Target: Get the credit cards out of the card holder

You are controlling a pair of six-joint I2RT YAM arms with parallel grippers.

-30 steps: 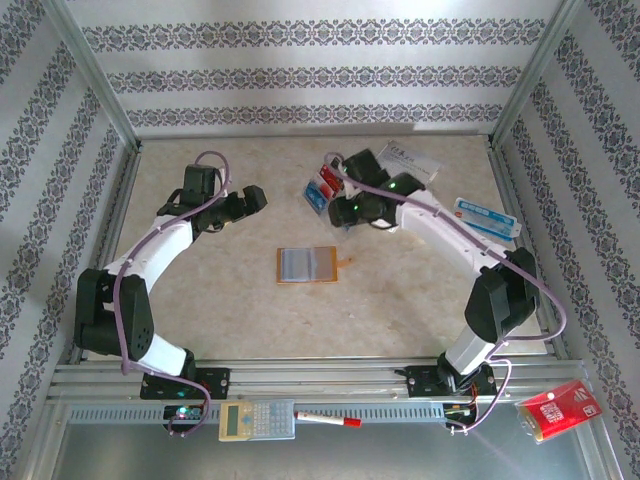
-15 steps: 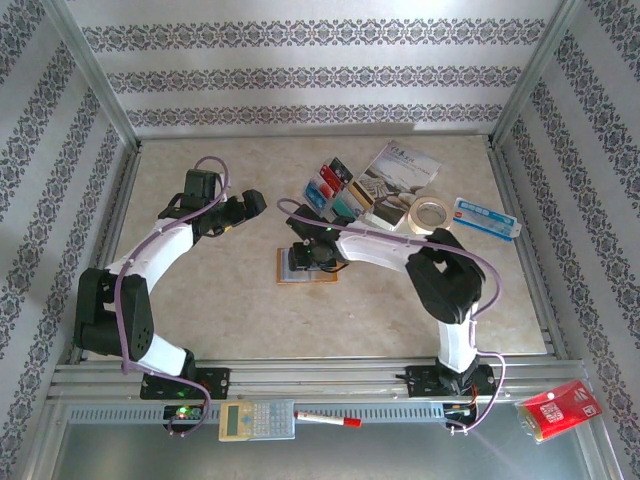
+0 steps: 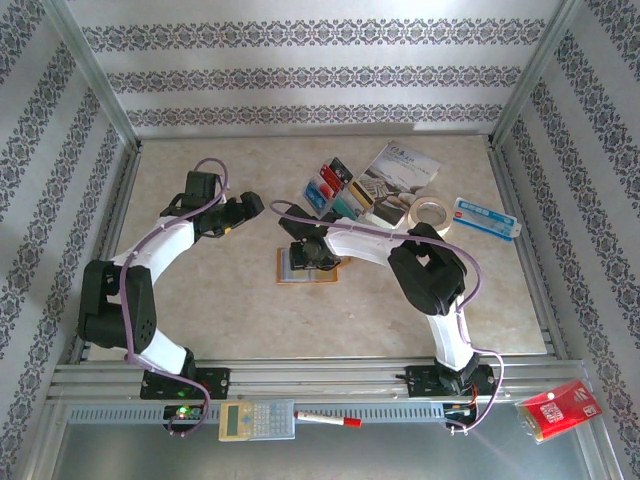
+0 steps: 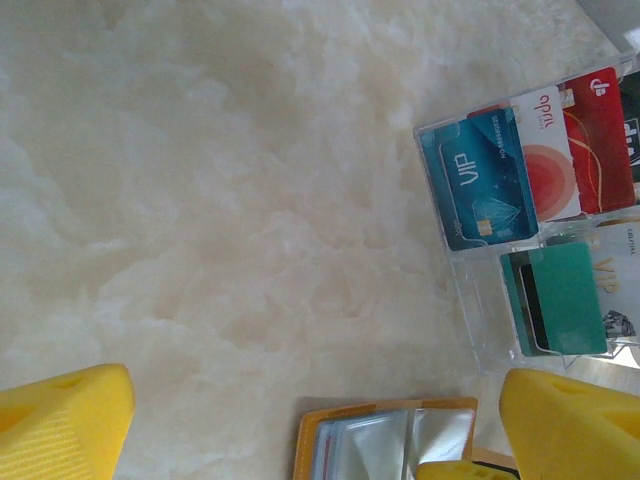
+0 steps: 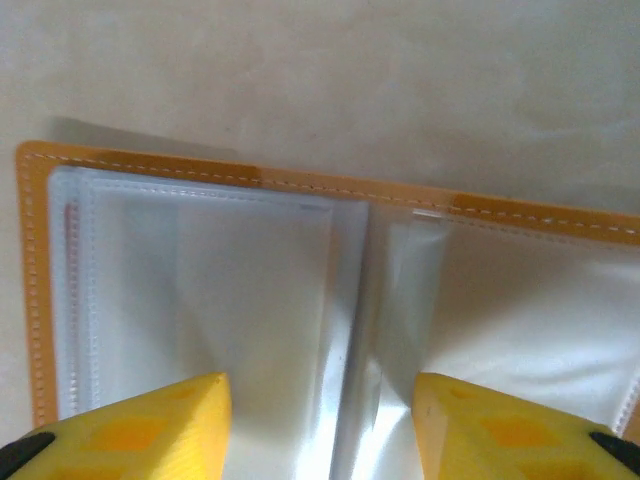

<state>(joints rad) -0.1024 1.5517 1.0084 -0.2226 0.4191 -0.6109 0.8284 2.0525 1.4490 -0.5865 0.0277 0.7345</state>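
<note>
While the right claw [image 5: 320,425] hangs half-open and empty just over the open card holder [image 5: 200,260] on the table [image 3: 200,300], its tips astride the clear sleeves, the step in hand looks like checking for a remaining card. Next it must pinch any edge left inside; farther back the left claw [image 3: 248,207] hovers wide open, near the credit cards [image 3: 335,185] spread by the brochure [image 3: 400,170].

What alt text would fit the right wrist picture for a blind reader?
An open orange card holder with clear sleeves lies on a pale table. The right claw hangs above its middle fold, yellow fingers apart.
</note>
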